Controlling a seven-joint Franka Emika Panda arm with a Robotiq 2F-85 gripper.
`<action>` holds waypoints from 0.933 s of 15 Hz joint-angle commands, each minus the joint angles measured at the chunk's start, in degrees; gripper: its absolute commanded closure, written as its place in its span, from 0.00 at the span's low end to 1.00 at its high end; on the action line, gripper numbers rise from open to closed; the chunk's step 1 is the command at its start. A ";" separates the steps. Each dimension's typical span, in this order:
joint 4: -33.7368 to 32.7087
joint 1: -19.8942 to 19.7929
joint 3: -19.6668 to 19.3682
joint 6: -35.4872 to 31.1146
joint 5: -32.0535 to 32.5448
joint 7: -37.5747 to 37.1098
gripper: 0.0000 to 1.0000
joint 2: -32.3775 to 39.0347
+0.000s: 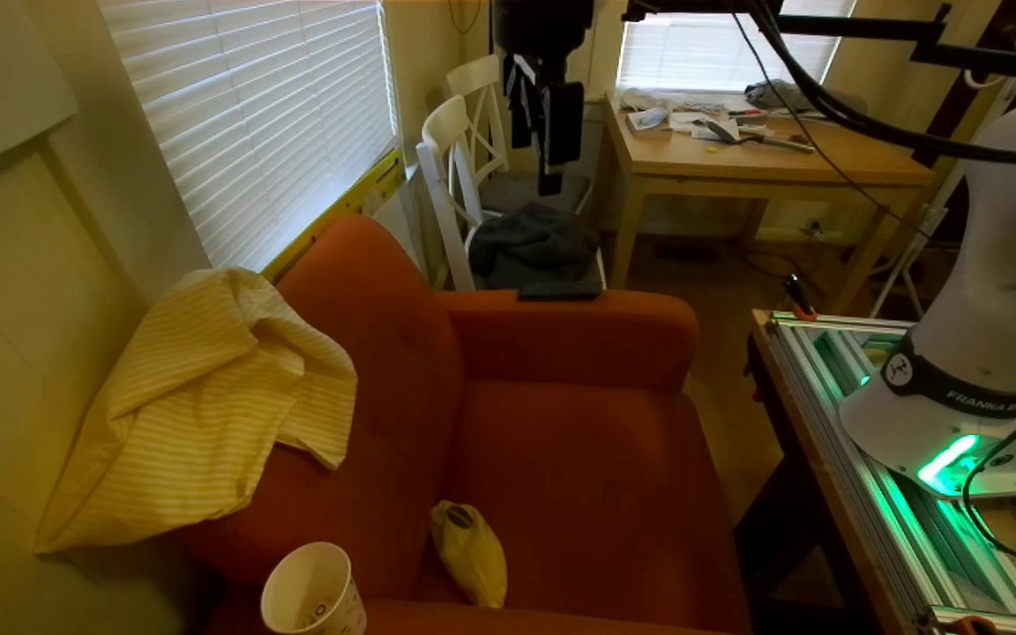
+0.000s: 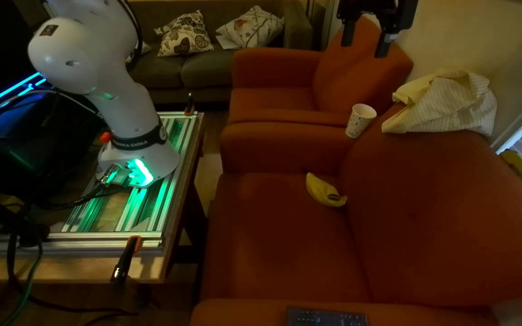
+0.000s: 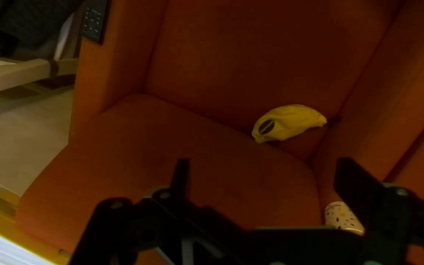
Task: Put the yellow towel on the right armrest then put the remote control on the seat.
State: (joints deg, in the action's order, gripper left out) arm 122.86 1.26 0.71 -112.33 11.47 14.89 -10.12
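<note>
The yellow striped towel lies crumpled over the top of the orange armchair's backrest, and shows in an exterior view. It is out of the wrist view. The dark remote control lies on one armrest; it also shows in an exterior view and at the top left of the wrist view. The seat holds a yellow banana-shaped pouch. My gripper is raised above the chair. In the wrist view its fingers are wide apart with nothing between them.
A paper cup stands on the armrest opposite the remote, near the backrest. Another orange armchair adjoins that side. White chairs, one bearing a dark cloth, stand beyond the remote's armrest. A window with blinds is behind the backrest.
</note>
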 commanded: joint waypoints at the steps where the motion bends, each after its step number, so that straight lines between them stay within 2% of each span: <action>1: -0.15 0.06 -0.16 0.54 0.01 -0.17 0.00 0.03; 9: -0.16 -0.18 -0.41 0.98 0.01 -0.21 0.00 0.04; 12: 0.06 0.13 0.15 -3.57 -0.46 -3.45 0.00 2.24; 14: 0.85 0.19 0.54 -9.47 0.19 -6.08 0.00 3.65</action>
State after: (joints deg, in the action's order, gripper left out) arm 122.98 1.17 0.82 -115.06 11.56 12.42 -8.94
